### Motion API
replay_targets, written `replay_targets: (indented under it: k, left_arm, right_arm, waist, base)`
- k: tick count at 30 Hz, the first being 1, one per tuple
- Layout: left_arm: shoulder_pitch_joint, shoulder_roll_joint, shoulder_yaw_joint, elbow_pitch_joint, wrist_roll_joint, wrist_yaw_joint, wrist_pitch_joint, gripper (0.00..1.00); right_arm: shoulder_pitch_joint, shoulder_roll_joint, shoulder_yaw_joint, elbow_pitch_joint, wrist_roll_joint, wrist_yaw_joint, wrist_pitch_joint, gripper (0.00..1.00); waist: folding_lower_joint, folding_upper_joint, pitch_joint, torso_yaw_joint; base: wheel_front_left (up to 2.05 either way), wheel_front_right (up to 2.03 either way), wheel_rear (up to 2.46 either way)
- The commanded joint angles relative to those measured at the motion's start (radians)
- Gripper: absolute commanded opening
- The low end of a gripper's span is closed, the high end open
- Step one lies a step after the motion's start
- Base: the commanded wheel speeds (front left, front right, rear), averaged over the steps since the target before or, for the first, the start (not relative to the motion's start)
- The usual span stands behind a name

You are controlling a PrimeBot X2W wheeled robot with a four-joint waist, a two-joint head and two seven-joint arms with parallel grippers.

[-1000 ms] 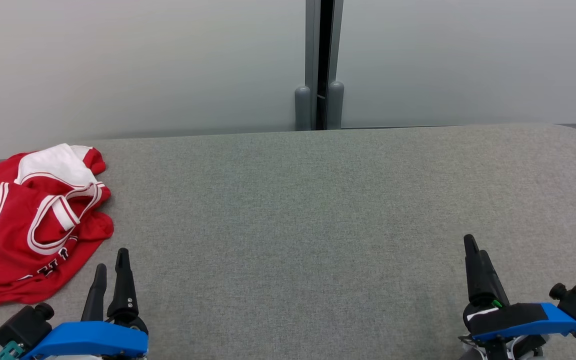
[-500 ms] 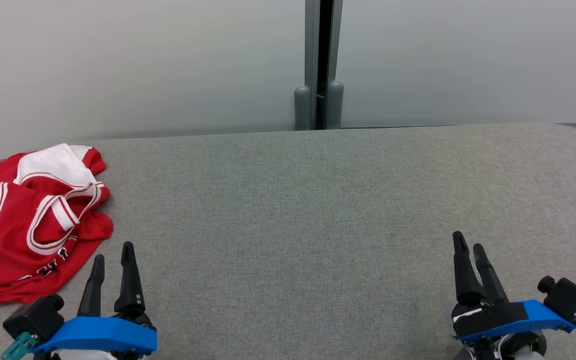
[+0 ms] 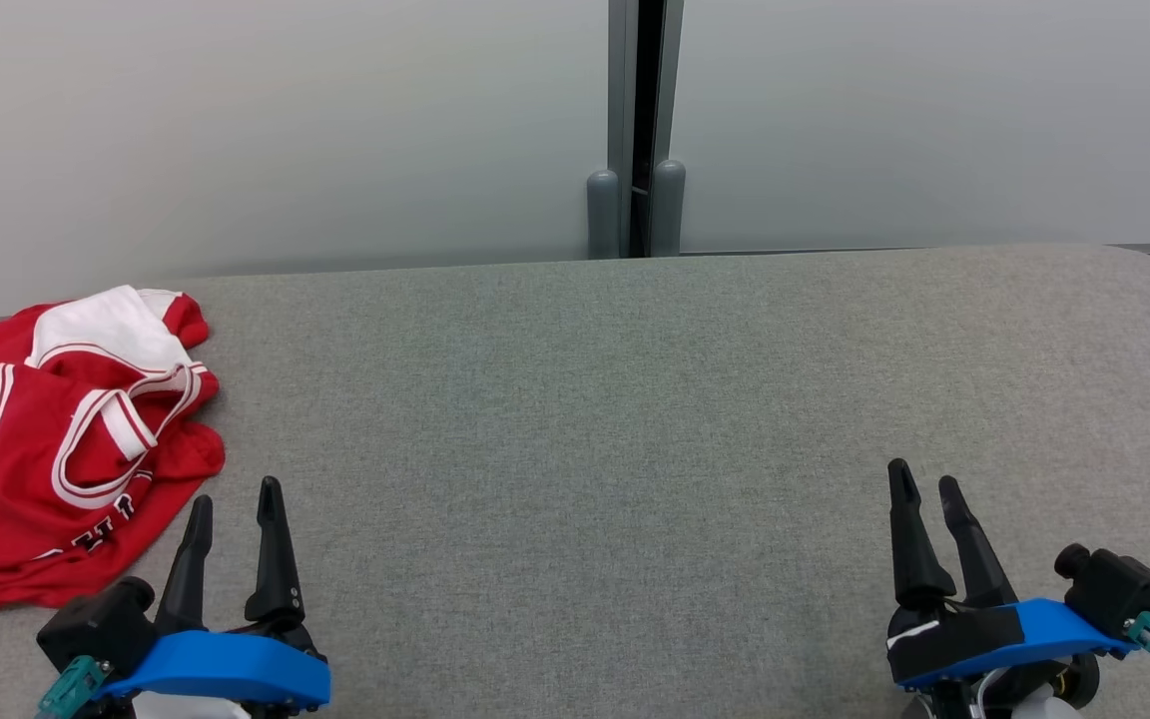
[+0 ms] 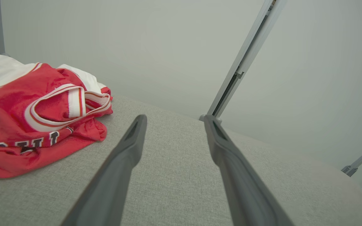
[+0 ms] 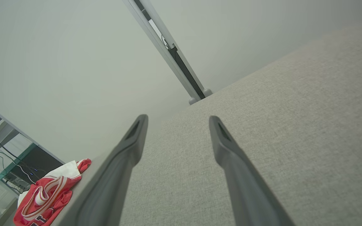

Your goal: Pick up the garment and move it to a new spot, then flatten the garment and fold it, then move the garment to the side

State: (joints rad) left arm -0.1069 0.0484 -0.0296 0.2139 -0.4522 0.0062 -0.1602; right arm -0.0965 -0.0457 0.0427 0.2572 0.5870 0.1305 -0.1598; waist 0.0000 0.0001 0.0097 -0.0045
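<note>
Left claw point(image 3: 235, 491) spread, right claw point(image 3: 922, 473) spread — both empty, crumpled red-white garment point(image 3: 56, 449), dark lettering point(image 3: 111, 519) — unreadable

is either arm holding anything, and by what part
Nothing is held. The left gripper and right gripper both have open, empty jaws, and the garment lies crumpled on the table, apart from both.

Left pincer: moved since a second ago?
Yes. The left pincer has slid right in the head view, away from the red jersey, which lies unmoved on the grey table.

Grey table point(image 3: 635, 399) w/ crumpled garment point(image 3: 56, 449)
</note>
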Motion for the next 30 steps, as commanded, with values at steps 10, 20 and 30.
replay_targets:
  k: [10, 20, 30]
  left_arm:
    - [-0.022, 0.009, -0.012, -0.001, 0.116, 0.008, -0.03, 1.0]
    - [-0.022, 0.009, -0.021, 0.006, 0.202, 0.015, -0.052, 1.0]
    - [-0.024, 0.009, -0.023, 0.014, 0.281, 0.016, -0.072, 1.0]
  right_arm:
    - [-0.021, -0.005, 0.013, -0.004, -0.103, 0.0, -0.03, 1.0]
    - [-0.028, -0.006, 0.023, 0.008, -0.185, 0.0, -0.052, 1.0]
    - [-0.033, -0.006, 0.031, 0.018, -0.256, 0.0, -0.072, 1.0]
  waist:
    - [0.0, -0.0001, 0.0, 0.001]
    - [0.0, -0.0001, -0.002, 0.002]
    - [0.0, -0.0001, -0.002, -0.001]
  base:
    - [0.0, 0.0, 0.0]
    - [0.0, 0.0, 0.0]
    - [0.0, 0.0, 0.0]
